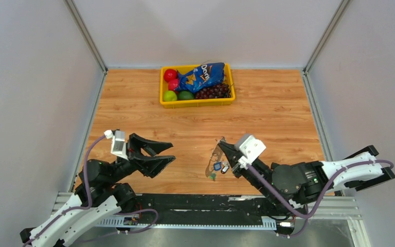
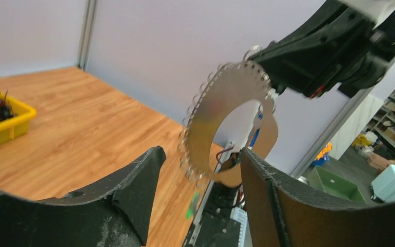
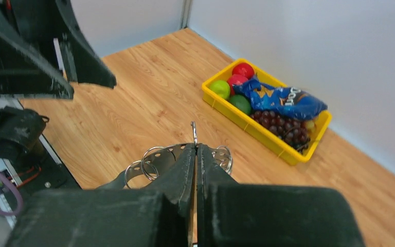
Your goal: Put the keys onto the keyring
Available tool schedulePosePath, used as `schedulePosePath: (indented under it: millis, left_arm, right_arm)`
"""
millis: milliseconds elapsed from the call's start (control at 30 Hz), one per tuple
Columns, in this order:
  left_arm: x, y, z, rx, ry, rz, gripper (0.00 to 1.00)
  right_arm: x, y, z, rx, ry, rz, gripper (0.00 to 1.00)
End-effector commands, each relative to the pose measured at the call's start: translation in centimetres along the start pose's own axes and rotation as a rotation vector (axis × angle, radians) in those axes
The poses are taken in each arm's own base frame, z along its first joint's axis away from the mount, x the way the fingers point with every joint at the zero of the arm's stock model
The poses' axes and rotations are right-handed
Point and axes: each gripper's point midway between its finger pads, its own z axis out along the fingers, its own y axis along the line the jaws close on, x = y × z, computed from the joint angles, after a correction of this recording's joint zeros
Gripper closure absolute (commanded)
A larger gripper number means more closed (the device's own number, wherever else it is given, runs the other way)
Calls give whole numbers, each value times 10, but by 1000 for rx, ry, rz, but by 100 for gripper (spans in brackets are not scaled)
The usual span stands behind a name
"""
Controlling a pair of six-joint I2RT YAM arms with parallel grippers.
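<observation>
The right gripper [image 1: 221,144] has its jaws pressed together on the upper edge of the keyring [image 2: 200,128], holding the band upright near the front edge of the worktop [image 1: 277,113]. The keys [image 1: 225,168] are at the ring's lower end, just beside a blue piece [image 1: 217,165] (it cannot be told whether they hang from the ring or lie on the worktop). The left gripper [image 1: 173,151] is to the left, apart from the ring, with its jaws spread and facing it.
</observation>
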Motion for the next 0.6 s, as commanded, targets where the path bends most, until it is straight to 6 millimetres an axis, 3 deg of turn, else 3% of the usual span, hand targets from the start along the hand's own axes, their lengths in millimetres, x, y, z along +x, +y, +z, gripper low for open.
schedulePosePath:
  millis: [0,133,300,567]
  left_arm:
    - [40,27,6,-89,111,-60,31]
    - [76,49,10,-151,198,-95,26]
    - [121,73,21,-214,322,-160,23]
    - [198,90,39,-179,542,-267,18]
  right_arm:
    - [8,-44,-18,182,46,264,100]
    - [15,-60,-29,207,36,397,100]
    - [20,-70,-34,228,32,441,100]
    - [13,-61,-33,169,38,468,100]
